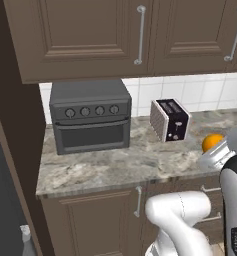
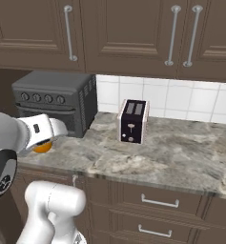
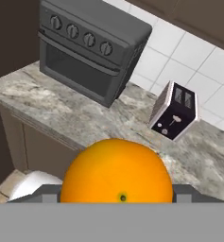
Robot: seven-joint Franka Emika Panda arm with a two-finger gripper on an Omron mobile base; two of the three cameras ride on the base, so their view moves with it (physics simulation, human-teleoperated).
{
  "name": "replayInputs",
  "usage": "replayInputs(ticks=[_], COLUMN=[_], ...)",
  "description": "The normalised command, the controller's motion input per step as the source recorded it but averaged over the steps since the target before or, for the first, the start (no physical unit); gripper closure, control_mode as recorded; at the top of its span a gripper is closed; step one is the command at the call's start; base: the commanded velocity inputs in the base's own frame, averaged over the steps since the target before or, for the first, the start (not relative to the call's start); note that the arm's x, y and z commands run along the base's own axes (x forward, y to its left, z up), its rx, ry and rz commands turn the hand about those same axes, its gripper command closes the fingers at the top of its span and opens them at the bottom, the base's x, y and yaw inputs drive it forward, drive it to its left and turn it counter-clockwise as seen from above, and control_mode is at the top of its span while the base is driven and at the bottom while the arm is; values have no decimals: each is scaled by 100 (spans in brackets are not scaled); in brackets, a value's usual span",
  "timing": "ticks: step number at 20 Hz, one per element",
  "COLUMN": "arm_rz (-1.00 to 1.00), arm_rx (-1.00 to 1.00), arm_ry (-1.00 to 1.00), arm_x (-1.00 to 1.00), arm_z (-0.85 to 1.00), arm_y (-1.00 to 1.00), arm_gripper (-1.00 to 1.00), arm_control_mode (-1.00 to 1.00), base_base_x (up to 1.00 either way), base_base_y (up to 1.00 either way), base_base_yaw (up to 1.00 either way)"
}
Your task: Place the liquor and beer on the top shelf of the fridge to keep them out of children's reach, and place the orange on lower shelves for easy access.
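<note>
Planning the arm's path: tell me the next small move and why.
Probably swing the arm left, away from the counter, toward the fridge. The orange sits between the gripper's fingers, apparently held clear above the counter, with the toaster oven and toaster behind; no fridge shelf is in sight yet.

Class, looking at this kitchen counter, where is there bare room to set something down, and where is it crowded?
The counter is bare to the right of the toaster and along its front edge. A narrower free strip lies between the toaster and the toaster oven. It is crowded where the gripper holds the orange in front of the toaster oven.
</note>
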Motion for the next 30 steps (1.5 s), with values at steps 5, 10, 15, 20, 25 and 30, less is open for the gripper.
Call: replayInputs(ticks=[5, 10, 15, 20, 25, 30], arm_rz=[0, 0, 0, 0, 0, 0], arm_rx=[0, 0, 0, 0, 0, 0], arm_ry=[0, 0, 0, 0, 0, 0], arm_x=[0, 0, 0, 0, 0, 0], arm_z=[0, 0, 0, 0, 0, 0], arm_y=[0, 0, 0, 0, 0, 0], arm_gripper=[100, 100, 100, 100, 100, 100], arm_control_mode=[100, 100, 100, 100, 100, 100], base_base_x=[-100, -100, -95, -58, -9, 0], base_base_y=[0, 0, 24, 61, 96, 100], base_base_yaw=[6, 9, 13, 14, 8, 2])
